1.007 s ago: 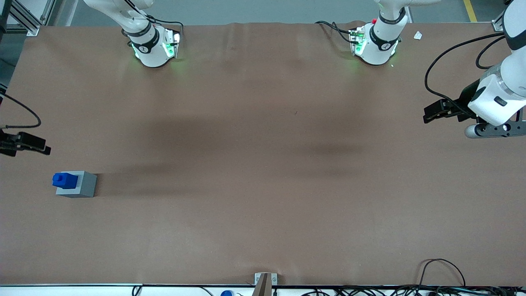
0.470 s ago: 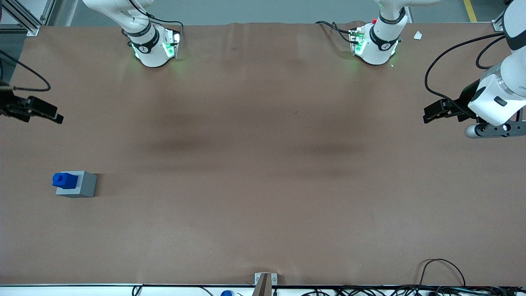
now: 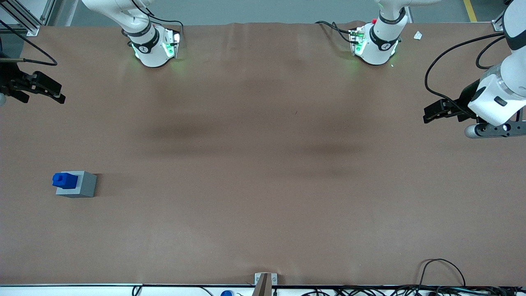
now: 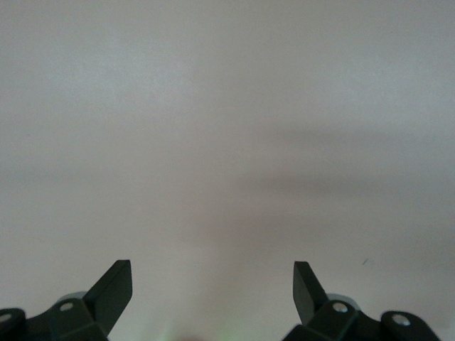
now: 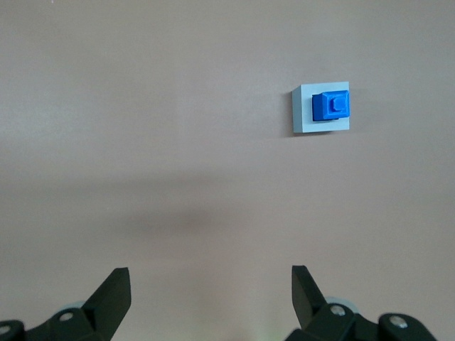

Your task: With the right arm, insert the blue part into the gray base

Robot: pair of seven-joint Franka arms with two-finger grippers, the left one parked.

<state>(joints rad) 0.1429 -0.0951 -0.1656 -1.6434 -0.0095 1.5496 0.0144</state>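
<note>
The blue part [image 3: 64,180] sits in the top opening of the gray base [image 3: 80,185], which stands on the brown table toward the working arm's end, fairly near the front camera. In the right wrist view the blue part [image 5: 332,106] shows seated in the gray base [image 5: 302,114] from above. My right gripper [image 3: 55,95] is open and empty, well above the table at its edge, farther from the front camera than the base and apart from it. Its two black fingertips [image 5: 114,291] stand wide apart.
The two arm bases [image 3: 153,47] [image 3: 374,43] stand at the table's edge farthest from the front camera. A small metal bracket [image 3: 265,280] and several cables [image 3: 441,271] lie along the near edge.
My right gripper has moved away from the front camera, up and away from the base with the blue part, empty and open. The base and blue part have not moved.
</note>
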